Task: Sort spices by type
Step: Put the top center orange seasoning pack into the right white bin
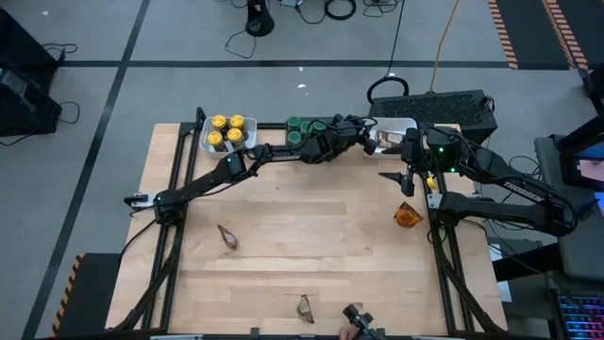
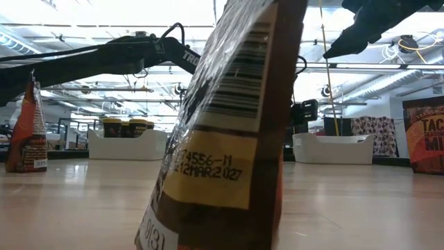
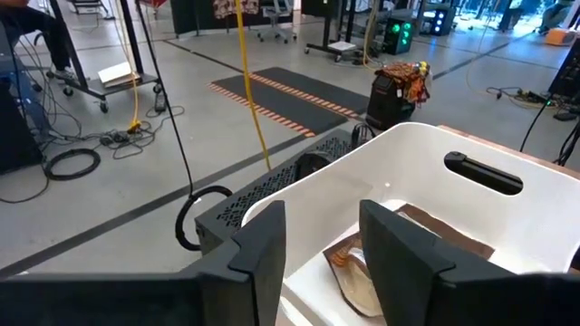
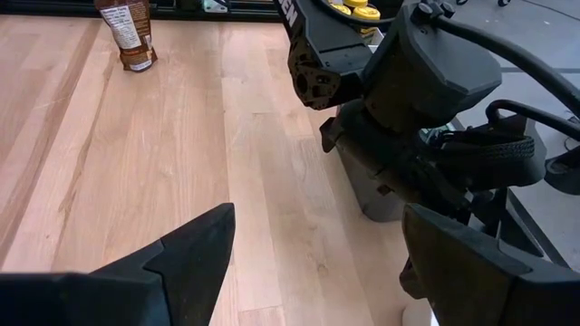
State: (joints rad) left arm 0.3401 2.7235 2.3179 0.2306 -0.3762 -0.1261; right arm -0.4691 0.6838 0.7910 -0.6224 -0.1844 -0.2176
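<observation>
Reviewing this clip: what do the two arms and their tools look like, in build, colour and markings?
Both arms are dark, nearly black, built of slim jointed segments. The left arm carries white lettering on its link, partly readable in the low view, and black cables run along it. The right arm shows small green lights near its wrist. The left tool has two flat, matte dark fingers; the right tool has broader, pointed dark fingers.

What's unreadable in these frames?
- Green-lid jars, high view: partly hidden by the left arm, count unclear.
- Table middle, low view: blocked by the close packet.
- White bin, left wrist view: its contents are partly hidden by the left end effector; packet count unclear.
</observation>
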